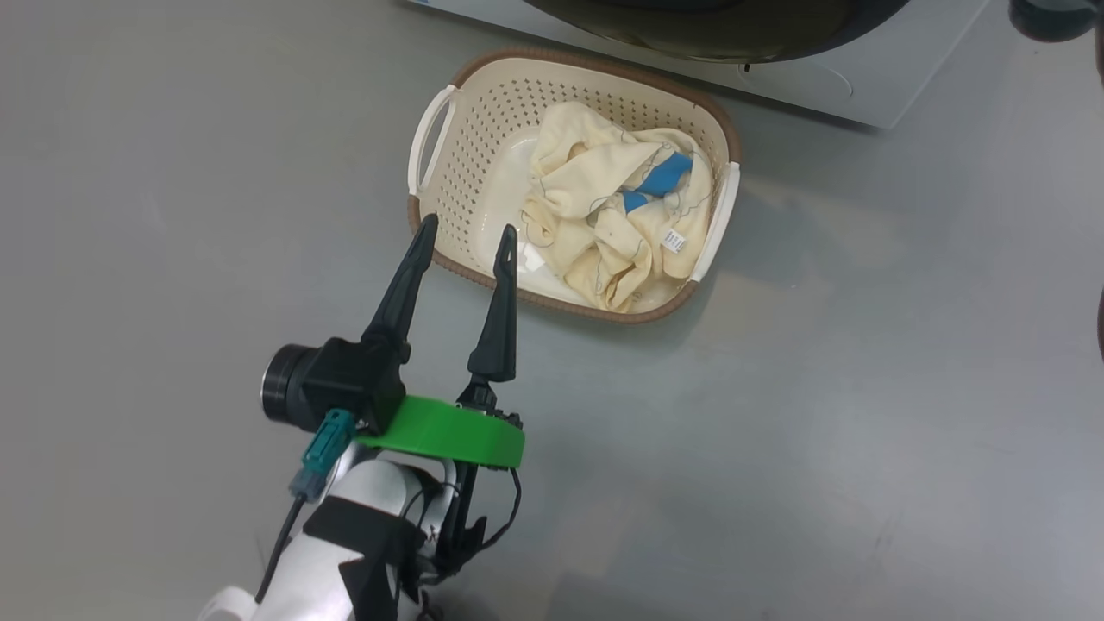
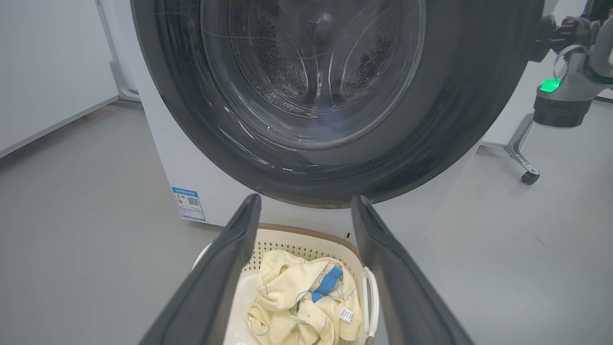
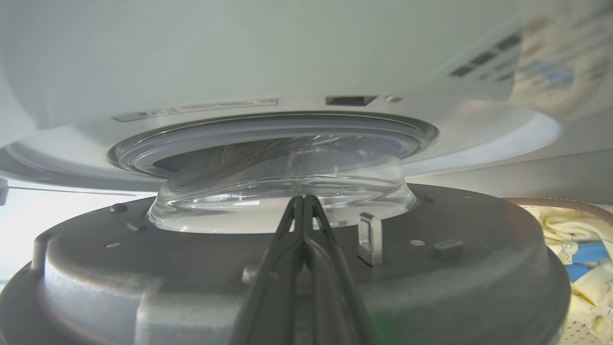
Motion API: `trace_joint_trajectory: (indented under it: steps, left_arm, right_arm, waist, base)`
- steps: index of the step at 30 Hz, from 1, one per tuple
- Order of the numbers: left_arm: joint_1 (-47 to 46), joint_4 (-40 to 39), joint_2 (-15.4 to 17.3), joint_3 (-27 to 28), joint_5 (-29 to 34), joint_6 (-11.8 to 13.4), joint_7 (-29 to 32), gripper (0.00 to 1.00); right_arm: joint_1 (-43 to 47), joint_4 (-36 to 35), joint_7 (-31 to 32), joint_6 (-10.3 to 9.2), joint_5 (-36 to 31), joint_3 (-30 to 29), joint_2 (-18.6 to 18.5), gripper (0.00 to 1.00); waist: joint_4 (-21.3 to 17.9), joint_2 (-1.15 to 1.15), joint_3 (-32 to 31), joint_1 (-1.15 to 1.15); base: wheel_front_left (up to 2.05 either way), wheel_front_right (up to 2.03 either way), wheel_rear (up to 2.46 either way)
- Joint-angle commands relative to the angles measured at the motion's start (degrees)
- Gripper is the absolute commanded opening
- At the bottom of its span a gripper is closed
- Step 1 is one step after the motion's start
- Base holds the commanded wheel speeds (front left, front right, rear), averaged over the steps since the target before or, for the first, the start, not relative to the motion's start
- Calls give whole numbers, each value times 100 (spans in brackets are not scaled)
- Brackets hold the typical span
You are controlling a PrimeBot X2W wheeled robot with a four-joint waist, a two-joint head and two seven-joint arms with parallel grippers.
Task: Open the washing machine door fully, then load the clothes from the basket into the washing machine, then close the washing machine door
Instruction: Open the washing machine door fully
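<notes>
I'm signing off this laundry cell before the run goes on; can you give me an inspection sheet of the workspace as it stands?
Surface: grey floor, smooth.
Job's things: basket stands before the washing machine, the clothes heaped inside it; washing machine door ajar, its glass bowl apart from the opening.
Clutter: nothing seen.
Grippers: left gripper open, hovering at the basket's near rim; right gripper shut, fingertips at the door's inner face.
Cables: black cable runs down the left wrist from a teal plug.
Surroundings: wheeled stand leg beside the machine; pale wall panel on its other side.
</notes>
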Motion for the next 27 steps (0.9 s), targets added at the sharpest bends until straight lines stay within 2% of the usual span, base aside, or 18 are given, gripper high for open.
trace_joint_trajectory:
  steps: [1, 12, 27]
  left_arm:
    - [-98, -182, 84, 158, -17, 25, -56, 100]
    - [-72, -140, 84, 249, 40, 15, -56, 100]
    - [-19, -21, 84, 466, 193, -53, -56, 100]
  right_arm:
    - [-56, -235, 76, 21, 56, 71, 230, 0]
    - [348, -493, 840, 21, 166, 228, 249, 0]
    - [1412, -1628, 1639, 21, 742, 304, 427, 0]
  waist:
    - [-6, 0, -9, 0]
    - [-136, 0, -115, 0]
    - [-425, 0, -322, 0]
  base:
    - [0, 0, 0]
    - [0, 0, 0]
    - [0, 0, 0]
